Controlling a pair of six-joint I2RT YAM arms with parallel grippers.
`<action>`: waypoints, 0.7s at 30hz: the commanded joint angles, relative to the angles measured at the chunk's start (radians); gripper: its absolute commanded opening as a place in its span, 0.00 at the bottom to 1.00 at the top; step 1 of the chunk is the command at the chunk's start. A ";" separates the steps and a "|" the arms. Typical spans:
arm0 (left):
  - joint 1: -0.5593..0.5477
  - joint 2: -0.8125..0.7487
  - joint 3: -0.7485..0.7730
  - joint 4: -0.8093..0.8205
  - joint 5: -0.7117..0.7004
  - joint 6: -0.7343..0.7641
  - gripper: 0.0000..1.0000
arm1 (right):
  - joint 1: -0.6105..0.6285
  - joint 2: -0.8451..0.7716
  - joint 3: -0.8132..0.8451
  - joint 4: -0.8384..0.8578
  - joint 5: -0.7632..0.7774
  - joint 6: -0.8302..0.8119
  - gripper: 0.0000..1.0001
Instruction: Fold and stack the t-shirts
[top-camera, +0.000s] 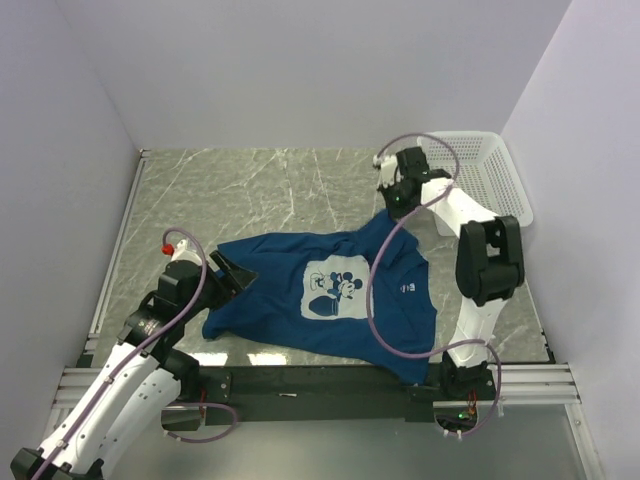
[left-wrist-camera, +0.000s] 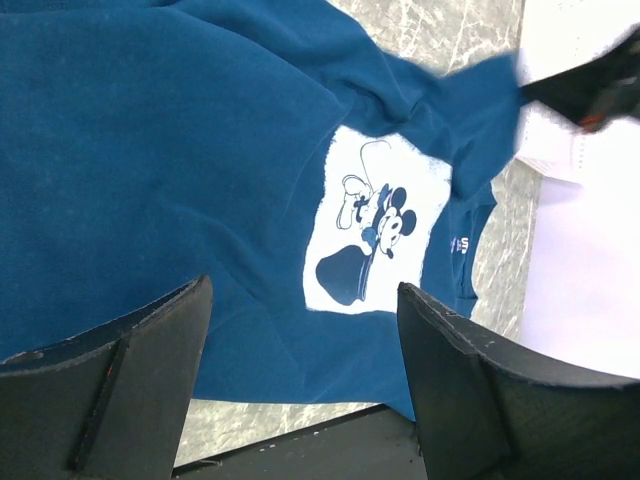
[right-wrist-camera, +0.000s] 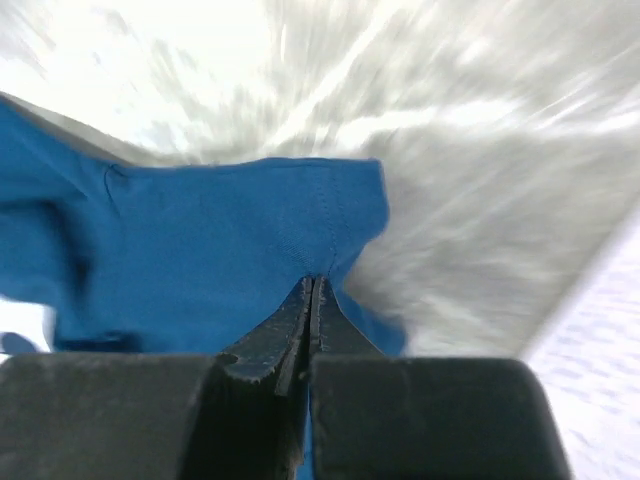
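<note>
Our right gripper (right-wrist-camera: 312, 285) has its jaws pressed tight together on a hemmed edge of the dark blue t-shirt (top-camera: 270, 290); the pinched cloth fans out just ahead of the fingertips and away to their left; beyond it the wrist view is too blurred to read. From above, this corner of the shirt is drawn out in a narrow peak to the closed jaws, and the rest lies spread on the marble-patterned table (top-camera: 250, 190), face up and rumpled, between the two grippers; the white mesh basket (top-camera: 490, 175) stands near, on the outer side of the right gripper, apart from the shirt.

Our left gripper (left-wrist-camera: 305, 300) has its jaws spread wide with nothing between them; blue cloth fills the gap and the space ahead; the white square cartoon print (left-wrist-camera: 385, 235) lies just ahead of the gap, toward the right finger. From above, these jaws sit at the shirt's near-left edge; whether the fingertips touch the cloth we cannot tell.
</note>
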 joint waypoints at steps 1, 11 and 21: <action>0.005 0.006 0.018 0.014 -0.005 0.011 0.80 | 0.008 -0.158 0.089 0.075 0.019 0.000 0.00; 0.005 0.039 0.035 0.028 -0.020 0.031 0.80 | 0.010 -0.132 0.121 0.115 0.096 0.043 0.00; 0.011 0.102 0.035 0.066 -0.027 0.039 0.80 | 0.115 -0.020 0.268 0.086 0.102 -0.100 0.00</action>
